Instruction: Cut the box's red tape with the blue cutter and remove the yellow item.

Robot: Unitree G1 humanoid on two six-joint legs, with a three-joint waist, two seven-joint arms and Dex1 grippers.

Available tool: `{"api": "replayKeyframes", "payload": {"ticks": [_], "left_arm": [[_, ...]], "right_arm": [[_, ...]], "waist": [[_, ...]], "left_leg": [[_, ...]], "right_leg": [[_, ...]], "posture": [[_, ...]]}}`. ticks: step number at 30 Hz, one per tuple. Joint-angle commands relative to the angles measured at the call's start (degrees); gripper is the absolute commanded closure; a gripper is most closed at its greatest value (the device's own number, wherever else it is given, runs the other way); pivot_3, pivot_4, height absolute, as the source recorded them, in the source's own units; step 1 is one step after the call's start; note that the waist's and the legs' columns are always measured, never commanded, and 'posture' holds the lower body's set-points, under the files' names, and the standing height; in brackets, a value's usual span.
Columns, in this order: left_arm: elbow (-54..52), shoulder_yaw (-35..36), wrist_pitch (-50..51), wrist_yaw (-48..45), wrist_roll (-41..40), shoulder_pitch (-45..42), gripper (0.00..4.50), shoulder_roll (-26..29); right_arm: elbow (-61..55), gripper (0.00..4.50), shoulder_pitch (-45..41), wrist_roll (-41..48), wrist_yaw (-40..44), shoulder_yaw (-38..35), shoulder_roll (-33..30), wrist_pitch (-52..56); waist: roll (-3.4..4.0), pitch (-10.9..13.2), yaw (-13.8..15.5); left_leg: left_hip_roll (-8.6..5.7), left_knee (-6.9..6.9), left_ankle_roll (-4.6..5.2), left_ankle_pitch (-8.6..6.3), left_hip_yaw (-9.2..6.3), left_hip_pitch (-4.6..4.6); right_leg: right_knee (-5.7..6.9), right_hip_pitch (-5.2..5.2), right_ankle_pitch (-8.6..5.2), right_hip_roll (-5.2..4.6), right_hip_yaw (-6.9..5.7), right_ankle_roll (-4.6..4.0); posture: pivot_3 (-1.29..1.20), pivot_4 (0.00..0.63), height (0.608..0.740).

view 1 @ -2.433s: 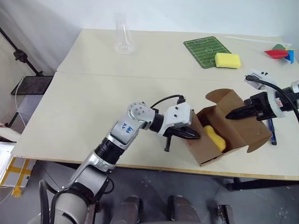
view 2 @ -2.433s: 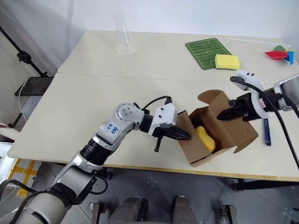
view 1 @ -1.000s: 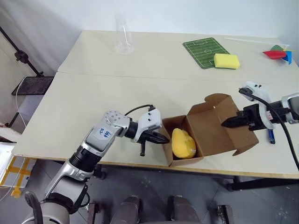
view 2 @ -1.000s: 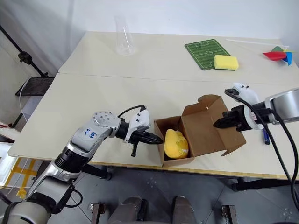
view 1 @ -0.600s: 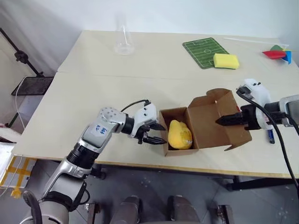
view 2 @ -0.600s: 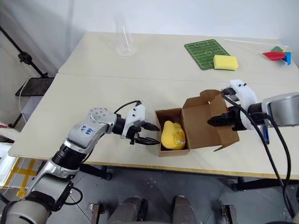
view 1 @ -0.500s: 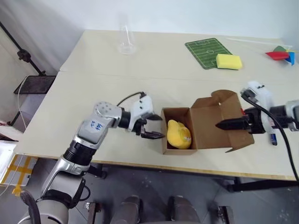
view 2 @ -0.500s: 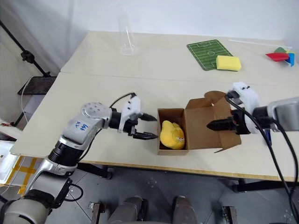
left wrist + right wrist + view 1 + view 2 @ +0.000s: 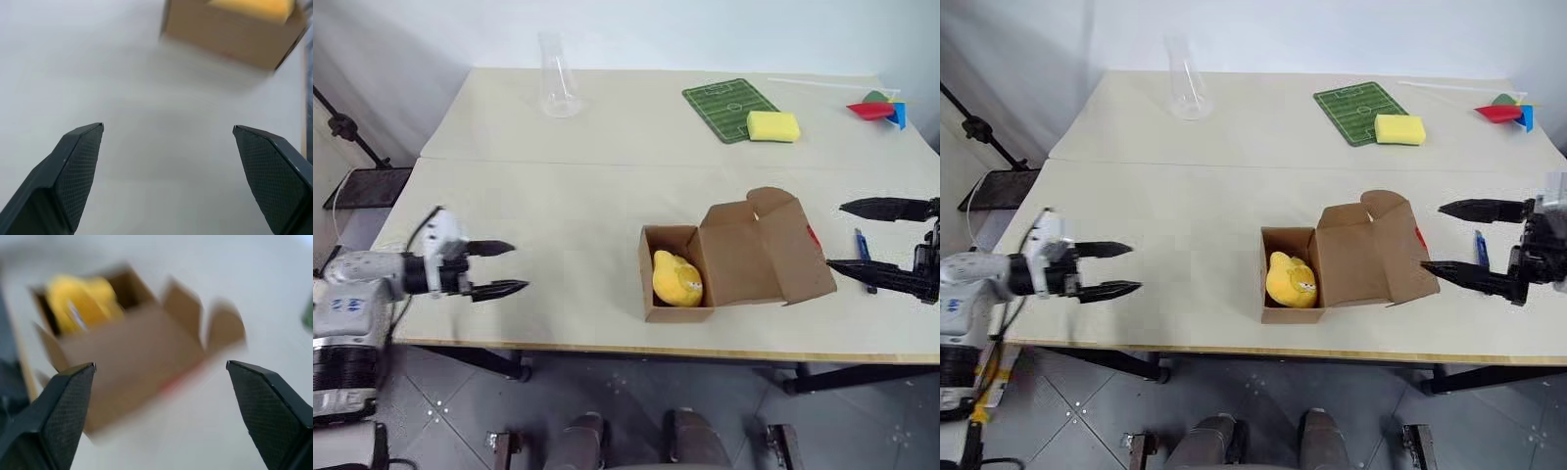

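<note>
Pale tabletop (image 9: 558,215) carries the box (image 9: 734,259), flaps open, the yellow item (image 9: 676,278) lying inside. Both the left gripper (image 9: 499,267) and right gripper (image 9: 1464,240) hang spread and empty either side. Cutting looks finished; next comes lifting the item out. Head views alone show the blue cutter (image 9: 863,253) beside the box.

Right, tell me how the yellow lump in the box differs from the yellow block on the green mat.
The yellow item is a rounded, orange-tinged lump; the yellow block is pale yellow and rectangular. The yellow item sits inside the open box near the table's front edge; the yellow block lies in the open on the green mat at the far side. Neither is touched by a gripper.
</note>
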Motion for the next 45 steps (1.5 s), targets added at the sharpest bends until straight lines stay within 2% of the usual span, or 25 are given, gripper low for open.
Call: {"api": "replayKeyframes", "payload": {"ticks": [1,3,5,8,12,14,16,18,23,27,31,36,39,43,45], "left_arm": [[3.82,4.03,0.19,-1.49,0.27,4.51,0.00,5.59],[-5.71,2.80,13.49,-4.69,-7.04,3.02,0.00,8.55],[-11.96,-0.37,21.14,-6.01,-11.20,-1.61,0.00,8.54],[-17.12,-9.46,28.64,-6.85,-12.54,-15.44,0.00,4.02],[-18.30,-23.10,33.23,-10.66,-10.57,-33.67,0.00,-4.63],[-16.59,-30.32,31.33,-11.00,-5.97,-40.26,0.00,-9.49],[-12.51,-37.69,24.56,-11.32,0.76,-44.54,0.00,-14.86],[-7.18,-42.05,19.33,-10.02,5.49,-47.37,0.00,-20.66],[4.16,-46.86,10.59,-6.48,13.63,-51.68,0.00,-31.78],[14.23,-48.94,1.57,-3.19,19.88,-54.01,0.00,-39.16],[20.04,-49.33,-5.46,-3.79,24.11,-55.12,0.80,-40.64],[23.91,-49.10,-9.76,-7.23,27.18,-55.54,2.34,-40.85],[26.08,-47.80,-11.31,-6.93,27.90,-55.74,3.25,-41.63],[30.59,-42.53,-12.20,-3.90,26.23,-57.33,4.46,-43.51],[33.45,-36.26,-13.10,-3.43,21.52,-58.30,4.49,-44.49]], "right_arm": [[-12.85,0.02,6.81,0.50,3.15,-4.68,3.66,-3.39],[-18.03,0.02,9.65,2.33,-1.53,-6.95,6.76,-1.39],[-19.98,0.02,10.73,3.28,-4.70,-8.00,8.58,-0.18],[-21.78,0.02,12.40,2.74,-6.91,-10.25,9.96,-0.07],[-27.11,0.02,18.84,7.02,-9.57,-18.34,11.91,4.57],[-29.94,0.02,23.06,8.45,-10.86,-22.08,13.40,6.25],[-32.20,0.02,26.56,8.45,-12.75,-24.61,15.97,6.01],[-34.27,0.02,29.62,8.04,-14.04,-26.00,18.46,5.29],[-39.54,0.02,36.28,9.34,-17.01,-29.06,23.26,4.07],[-43.30,0.02,45.26,10.01,-18.09,-33.72,30.29,1.33],[-43.86,0.00,49.96,6.69,-17.56,-32.94,37.37,-5.52],[-42.03,0.00,51.07,3.12,-16.85,-27.95,41.73,-12.54],[-38.95,0.00,51.02,1.21,-17.19,-25.59,41.85,-14.55],[-35.87,0.00,47.89,2.64,-19.27,-23.89,39.38,-15.82],[-35.22,0.00,45.46,5.33,-21.56,-22.70,37.70,-15.05]], "waist": [[-0.02,-0.01,0.28],[-0.02,-0.01,0.58],[-0.20,0.00,1.82],[-0.28,-0.05,3.19],[-0.28,-0.05,3.77],[-0.28,-0.05,3.29],[-0.30,-0.04,2.57],[-0.30,-0.04,1.99],[-0.40,0.02,1.24],[-0.45,0.05,1.76],[-0.47,0.06,1.39],[-0.46,0.05,1.43],[-0.46,0.05,1.44],[-0.46,0.06,1.51],[-0.47,0.06,1.49]], "left_leg": [[-0.01,-0.03,0.00,0.00,-0.08,0.00],[0.01,-0.09,-0.08,-0.07,-0.23,0.00],[-0.21,0.05,0.01,-0.04,-0.31,-0.10],[-0.24,0.18,0.01,-0.04,-0.96,-0.14],[-0.50,0.15,0.18,0.05,-0.90,-0.14],[-0.50,0.09,0.29,-0.01,-0.86,-0.16],[-0.50,0.03,0.34,-0.04,-0.78,-0.16],[-0.51,-0.01,0.37,-0.05,-0.55,-0.09],[-0.49,0.04,0.46,0.06,-0.35,-0.11],[-0.47,0.03,0.44,0.09,-0.28,-0.11],[-0.49,0.01,0.44,0.09,-0.24,-0.11],[-0.47,-0.06,0.39,0.12,-0.15,-0.08],[-0.48,-0.05,0.39,0.12,-0.14,-0.08],[-0.50,-0.04,0.39,0.12,-0.14,-0.08],[-0.50,-0.04,0.39,0.12,-0.13,-0.09]], "right_leg": [[-0.01,0.04,0.00,-0.01,0.03,0.00],[0.03,0.03,0.00,0.05,0.04,-0.01],[0.02,0.07,0.01,-0.02,0.09,-0.01],[0.03,0.21,0.38,0.13,0.45,-0.42],[0.11,0.23,0.49,0.31,0.41,-0.23],[0.13,0.18,0.50,0.33,0.38,-0.21],[0.13,0.15,0.50,0.36,0.29,-0.21],[0.05,0.16,0.50,0.35,0.17,-0.18],[-0.05,0.18,0.45,0.33,0.28,0.01],[-0.11,0.18,0.36,0.33,0.41,0.21],[-0.12,0.15,0.35,0.32,0.65,0.28],[-0.11,0.07,0.32,0.35,1.11,0.32],[-0.10,0.06,0.32,0.36,1.15,0.33],[-0.07,0.05,0.32,0.34,1.15,0.33],[-0.07,0.02,0.32,0.34,1.15,0.33]], "posture": [[0.00,0.150,0.740],[0.00,0.150,0.740],[0.00,0.150,0.740],[0.00,0.150,0.740],[0.00,0.150,0.740],[0.00,0.150,0.740],[0.00,0.150,0.740],[0.00,0.150,0.740],[0.00,0.150,0.740],[0.00,0.150,0.740],[0.00,0.150,0.740],[0.00,0.150,0.740],[0.00,0.150,0.740],[0.00,0.150,0.740],[0.00,0.150,0.740]]}}
